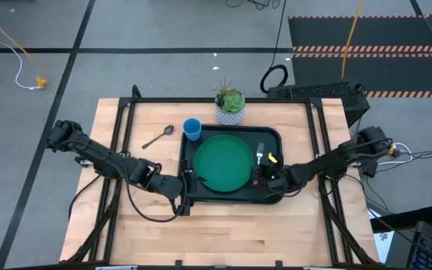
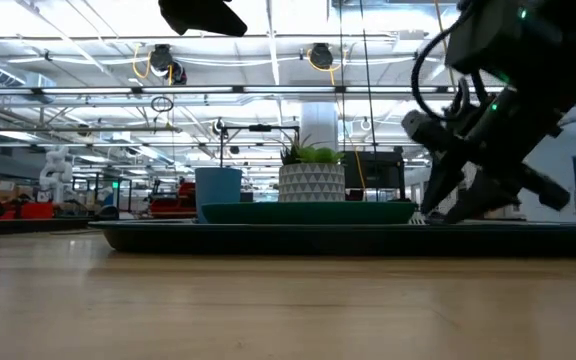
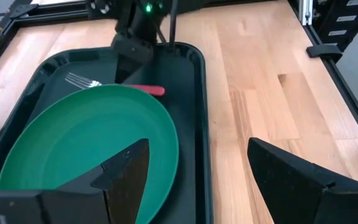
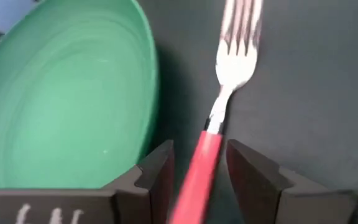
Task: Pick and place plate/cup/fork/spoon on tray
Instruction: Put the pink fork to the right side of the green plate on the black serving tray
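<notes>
The dark tray (image 1: 235,198) lies mid-table and the green plate (image 1: 223,163) rests flat in it. The fork (image 4: 225,93) lies on the tray floor right of the plate, tines toward the far edge. My right gripper (image 4: 199,168) is low over the tray's near right part, open, one finger on each side of the red handle (image 4: 201,158). My left gripper (image 3: 194,168) hovers open above the tray's near left corner, holding nothing. The blue cup (image 1: 192,129) stands by the tray's far left corner. The spoon (image 1: 157,138) lies on the table left of the cup.
A potted plant (image 1: 230,105) in a white patterned pot stands just beyond the tray's far rim. Black frame rails run along the table's left, right and far edges. Bare wood stretches across the near part of the table and left of the tray.
</notes>
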Robot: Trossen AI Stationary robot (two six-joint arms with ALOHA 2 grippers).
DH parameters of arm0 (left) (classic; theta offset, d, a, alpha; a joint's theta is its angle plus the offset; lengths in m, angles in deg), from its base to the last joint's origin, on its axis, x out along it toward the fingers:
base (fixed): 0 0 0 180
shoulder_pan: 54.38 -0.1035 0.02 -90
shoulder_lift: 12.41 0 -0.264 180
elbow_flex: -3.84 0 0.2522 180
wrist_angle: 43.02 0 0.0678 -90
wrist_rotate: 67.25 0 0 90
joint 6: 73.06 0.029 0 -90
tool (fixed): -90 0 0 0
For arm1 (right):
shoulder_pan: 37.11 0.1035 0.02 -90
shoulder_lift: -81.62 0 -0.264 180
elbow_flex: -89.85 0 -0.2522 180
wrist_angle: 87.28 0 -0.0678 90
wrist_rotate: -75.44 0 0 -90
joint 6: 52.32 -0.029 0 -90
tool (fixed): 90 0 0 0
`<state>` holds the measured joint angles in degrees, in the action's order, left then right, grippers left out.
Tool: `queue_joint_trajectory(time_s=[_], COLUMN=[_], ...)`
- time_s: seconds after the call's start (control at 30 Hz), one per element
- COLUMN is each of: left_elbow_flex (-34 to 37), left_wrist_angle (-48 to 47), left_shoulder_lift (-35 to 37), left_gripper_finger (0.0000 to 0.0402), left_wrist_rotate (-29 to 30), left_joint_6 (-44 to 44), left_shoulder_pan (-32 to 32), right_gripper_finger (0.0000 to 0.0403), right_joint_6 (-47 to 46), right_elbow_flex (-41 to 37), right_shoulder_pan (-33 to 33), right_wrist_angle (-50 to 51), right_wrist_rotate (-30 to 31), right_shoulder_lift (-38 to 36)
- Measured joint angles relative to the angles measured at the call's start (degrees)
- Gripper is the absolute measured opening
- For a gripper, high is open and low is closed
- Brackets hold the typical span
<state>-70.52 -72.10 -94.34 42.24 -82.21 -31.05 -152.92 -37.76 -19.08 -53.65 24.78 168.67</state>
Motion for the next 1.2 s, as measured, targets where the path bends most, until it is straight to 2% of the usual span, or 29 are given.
queue_joint_trajectory(time_s=[0.2, 0.4, 0.47, 0.67, 0.87, 1.2], left_elbow_flex=[0.00, 0.00, 0.00, 0.00, 0.00, 0.00], left_wrist_angle=[0.03, 0.31, 0.64, 1.64, 1.50, 1.81], left_shoulder_lift=[0.00, 0.00, 0.00, 0.00, 0.00, -0.02], left_gripper_finger=[0.0276, 0.0276, 0.0276, 0.0276, 0.0276, 0.0276], left_wrist_rotate=[0.01, 0.00, 0.00, 0.00, 0.02, 0.07], left_joint_6=[-0.85, -1.99, -1.99, -1.99, -1.99, -1.90], left_shoulder_pan=[0.00, 0.00, 0.00, 0.00, 0.00, -0.07], right_gripper_finger=[0.0137, 0.0112, 0.0100, 0.0053, 0.0005, 0.0001], right_joint_6=[8.89, 17.79, 22.84, 35.53, 43.16, 50.86], right_elbow_flex=[0.02, 0.04, 0.04, 0.09, 0.11, 0.11], right_shoulder_pan=[-0.07, -2.53, -4.56, -10.74, -17.63, -23.96], right_wrist_angle=[7.80, 14.72, 13.65, 5.15, 4.92, 4.60], right_wrist_rotate=[-0.98, -0.65, -0.88, -7.86, -11.85, -16.48], right_shoulder_lift=[-7.29, -12.14, -12.19, -8.93, -6.06, -5.22])
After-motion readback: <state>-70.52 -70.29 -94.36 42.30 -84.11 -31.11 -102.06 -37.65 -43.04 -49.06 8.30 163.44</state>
